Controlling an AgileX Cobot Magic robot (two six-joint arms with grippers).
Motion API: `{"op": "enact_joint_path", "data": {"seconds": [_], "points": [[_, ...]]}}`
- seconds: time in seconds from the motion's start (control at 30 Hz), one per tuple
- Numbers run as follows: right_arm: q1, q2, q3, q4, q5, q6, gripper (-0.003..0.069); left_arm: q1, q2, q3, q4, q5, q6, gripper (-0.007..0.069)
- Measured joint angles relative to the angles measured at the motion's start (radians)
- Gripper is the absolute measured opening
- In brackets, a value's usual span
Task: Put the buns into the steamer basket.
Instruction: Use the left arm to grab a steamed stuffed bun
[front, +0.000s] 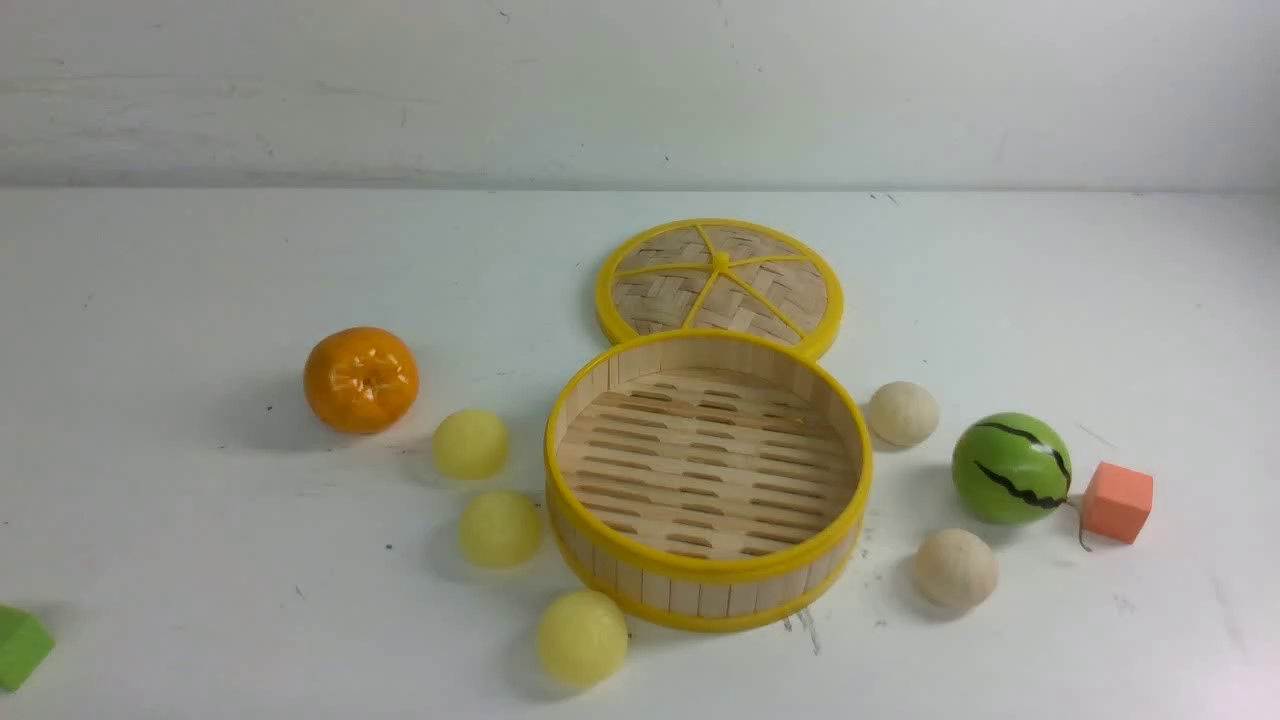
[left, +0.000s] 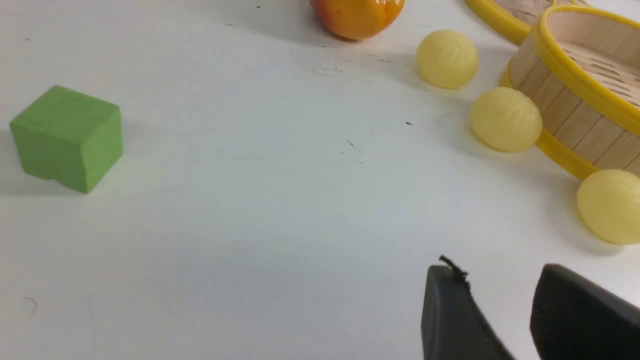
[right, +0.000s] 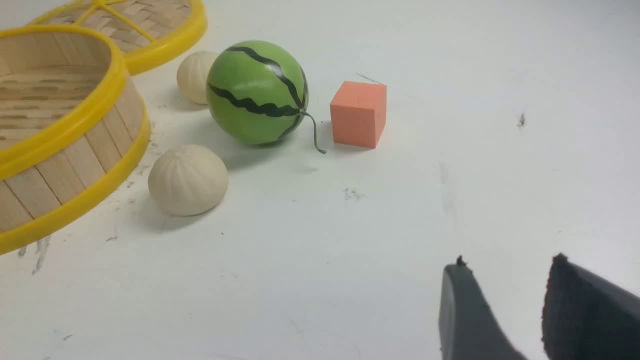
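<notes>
**Front view.** Clock positions are taken around the steamer basket (front: 690, 598), with 12 o'clock pointing away from you. The basket stands upright on the white table (front: 200, 300). All five buns lie on the table outside it.

- **Lid:** the woven lid (front: 720, 280) with yellow spokes lies flat at 12 o'clock. Its near edge is hidden behind the basket's far rim.
- **Yellow buns, on your left:**
  - The far yellow bun (front: 470, 443) sits between 9 and 10 o'clock, near the wall but apart from it.
  - The middle yellow bun (front: 500, 528) sits at 8 o'clock, just beside the wall. You cannot tell whether it touches.
  - The near yellow bun (front: 582, 637) sits at 7 o'clock, just beside the lower rim.
- **Cream buns, on your right, faintly ridged:**
  - The far cream bun (front: 903, 413) sits at 2 o'clock, just beside the wall.
  - The near cream bun (front: 956, 568) sits at 4 o'clock, apart from the wall.
- **Other objects:**
  - The glossy mandarin (front: 361, 380) rests at 10 o'clock, beyond the far yellow bun.
  - The striped watermelon ball (front: 1010, 468) rests at 3 o'clock, outside the two cream buns.
  - The orange cube (front: 1117, 502) sits just beside the ball at the ball's own 3 o'clock.
  - A green block (front: 20, 648) lies well apart at 8 o'clock, cut by the frame edge.

**Left wrist view.** The two dark fingers of your left gripper (left: 497, 272) stand apart. Only table shows between them, and they hold nothing.

**Right wrist view.** The fingers of your right gripper (right: 507, 265) likewise stand apart over the table. They grip nothing.
</notes>
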Motion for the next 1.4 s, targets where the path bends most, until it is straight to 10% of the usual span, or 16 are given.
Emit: {"op": "enact_joint_path", "data": {"seconds": [0.97,1.4], "points": [[0.000,0.000,0.000,0.001,0.000,0.000,0.0239,0.000,0.000,0.000,-0.008,-0.002,-0.001,0.0238],[0.000,0.000,0.000,0.001,0.000,0.000,0.0239,0.000,0.000,0.000,-0.647,-0.376,-0.155,0.0238]]}}
